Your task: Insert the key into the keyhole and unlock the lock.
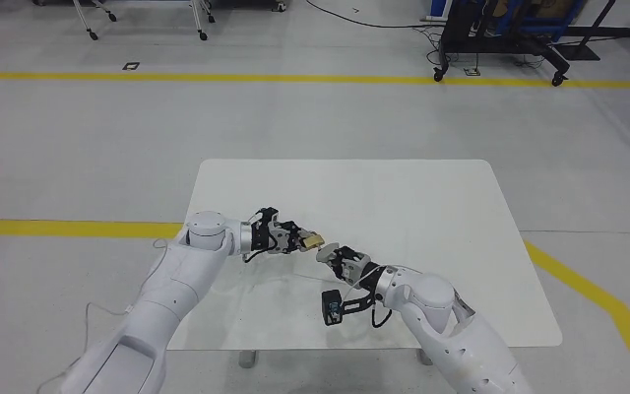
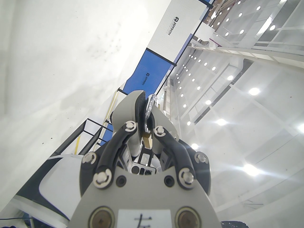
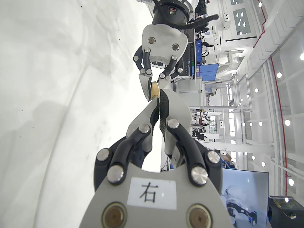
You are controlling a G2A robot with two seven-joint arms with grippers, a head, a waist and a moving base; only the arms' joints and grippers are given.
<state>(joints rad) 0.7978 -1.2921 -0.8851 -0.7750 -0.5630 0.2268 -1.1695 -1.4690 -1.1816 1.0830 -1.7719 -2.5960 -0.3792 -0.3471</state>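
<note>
Table (image 1: 433,197): white, rectangular, corners rounded, top plain. Small dark specks (image 2: 111,41) are scattered over its surface. It is set on a grey floor (image 1: 295,128) marked with yellow lines (image 1: 295,77).

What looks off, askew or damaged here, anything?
Nothing stands out: left hand grips the brass lock above the table, and right hand is shut with its tips right at the lock.

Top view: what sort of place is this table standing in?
Probably an industrial hall or robotics workshop. Yellow lines mark the floor, a black wheeled rack stands beyond the table, and the left wrist view shows many lights high overhead.
</note>
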